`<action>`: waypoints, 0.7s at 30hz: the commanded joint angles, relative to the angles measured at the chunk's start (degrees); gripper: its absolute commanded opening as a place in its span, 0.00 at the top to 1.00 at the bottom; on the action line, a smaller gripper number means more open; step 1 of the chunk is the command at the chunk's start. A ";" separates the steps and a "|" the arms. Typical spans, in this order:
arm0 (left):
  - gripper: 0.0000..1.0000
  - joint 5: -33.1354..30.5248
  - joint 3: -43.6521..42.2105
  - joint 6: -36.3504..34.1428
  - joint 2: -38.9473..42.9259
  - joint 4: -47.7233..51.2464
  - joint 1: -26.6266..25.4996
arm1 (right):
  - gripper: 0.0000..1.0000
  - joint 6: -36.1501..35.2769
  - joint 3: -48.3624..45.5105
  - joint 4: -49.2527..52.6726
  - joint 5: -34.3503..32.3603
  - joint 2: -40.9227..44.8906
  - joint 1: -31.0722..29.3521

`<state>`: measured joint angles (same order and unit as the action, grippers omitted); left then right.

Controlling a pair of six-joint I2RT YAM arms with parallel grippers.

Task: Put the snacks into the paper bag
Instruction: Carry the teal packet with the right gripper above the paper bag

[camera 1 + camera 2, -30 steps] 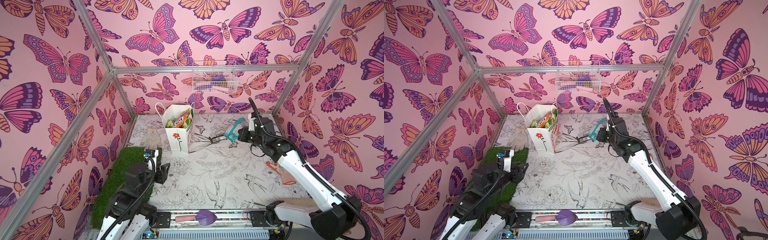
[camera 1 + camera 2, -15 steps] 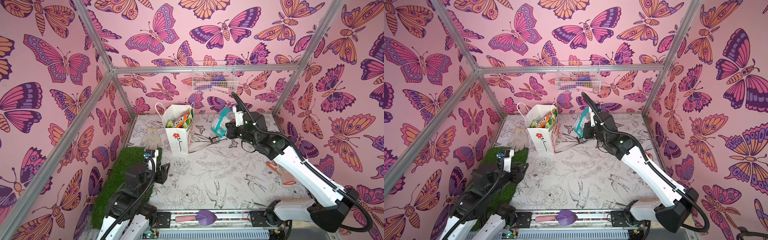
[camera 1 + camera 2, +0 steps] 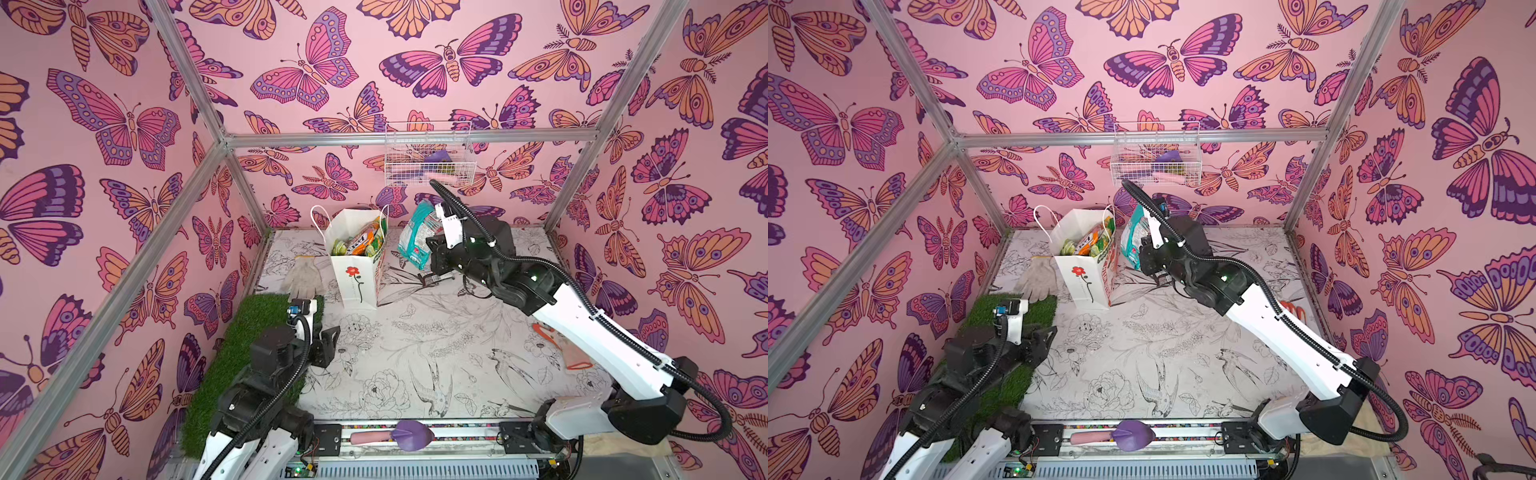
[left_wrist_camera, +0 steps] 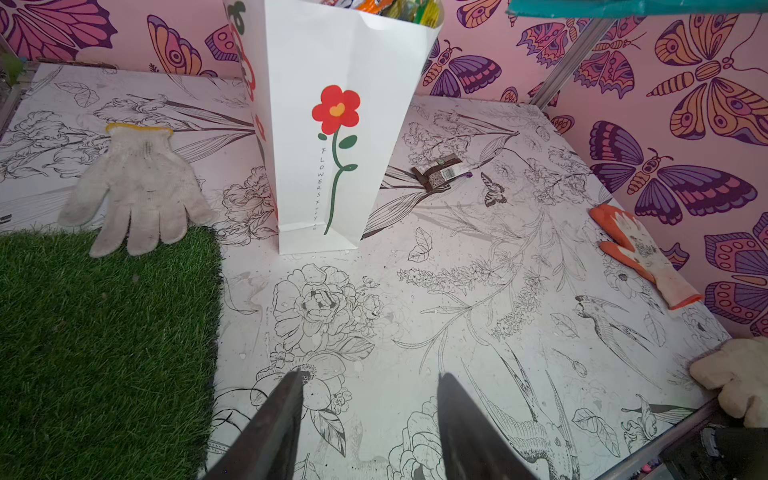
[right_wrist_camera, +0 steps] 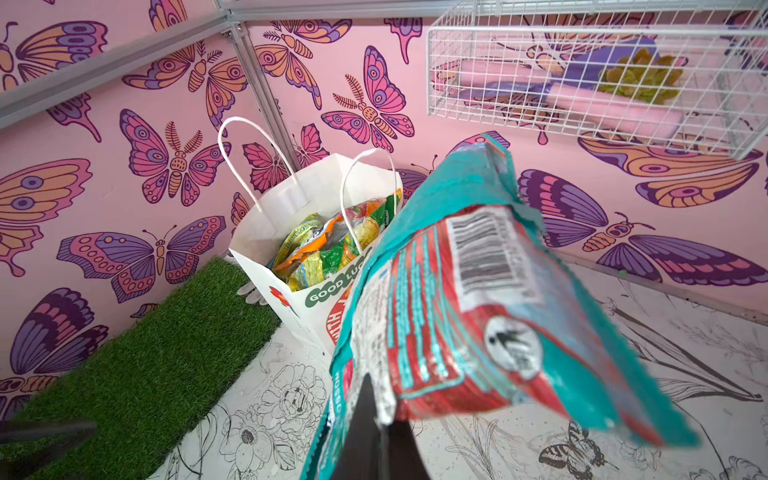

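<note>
The white paper bag [image 3: 353, 274] [image 3: 1088, 286] [image 4: 328, 166] stands upright at the back left of the table, and several snacks [image 3: 359, 243] [image 5: 328, 253] fill its open mouth. My right gripper [image 3: 433, 247] [image 5: 382, 407] is shut on the edge of a teal and red packet [image 3: 417, 235] [image 3: 1133, 243] [image 5: 478, 311]. It holds the packet in the air just right of the bag's top. A dark brown bar [image 4: 440, 174] [image 3: 430, 279] lies on the table right of the bag. My left gripper [image 4: 370, 382] [image 3: 328, 345] hangs in the air at the front left, open and empty.
A white glove [image 3: 303, 276] [image 4: 137, 187] lies left of the bag by a green turf mat [image 3: 245, 365]. An orange glove [image 3: 561, 349] [image 4: 640, 253] lies at the right. A wire basket [image 3: 428, 158] [image 5: 582, 70] hangs on the back wall. A purple trowel [image 3: 399, 436] rests on the front rail.
My right arm has lifted the teal packet and carried it left, from mid-table to beside the bag's top. The left arm has not moved.
</note>
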<state>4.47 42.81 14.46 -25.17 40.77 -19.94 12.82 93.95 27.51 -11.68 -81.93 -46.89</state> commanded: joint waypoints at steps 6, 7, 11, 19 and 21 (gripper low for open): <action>0.46 -0.60 -0.47 0.43 0.78 0.51 -0.27 | 1.00 -4.88 7.00 -2.37 -2.64 -3.26 -3.70; 0.46 -0.60 -0.49 0.41 0.81 0.53 -0.27 | 1.00 -5.12 7.47 -2.46 -2.71 -3.68 -4.03; 0.46 -0.60 -0.47 0.35 0.91 0.53 -0.27 | 1.00 -5.83 9.76 -2.50 -2.91 -5.59 -5.20; 0.46 -0.51 -0.44 0.37 0.91 0.52 -0.27 | 1.00 -7.02 14.81 -2.42 -3.40 -10.82 -6.86; 0.46 -0.51 -0.50 0.31 0.92 0.53 -0.27 | 1.00 -7.15 16.10 -2.38 -3.35 -12.02 -7.16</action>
<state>4.47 42.81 14.46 -25.06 40.77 -19.94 7.25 106.65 27.49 -14.04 -92.84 -53.32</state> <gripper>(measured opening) 0.542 0.042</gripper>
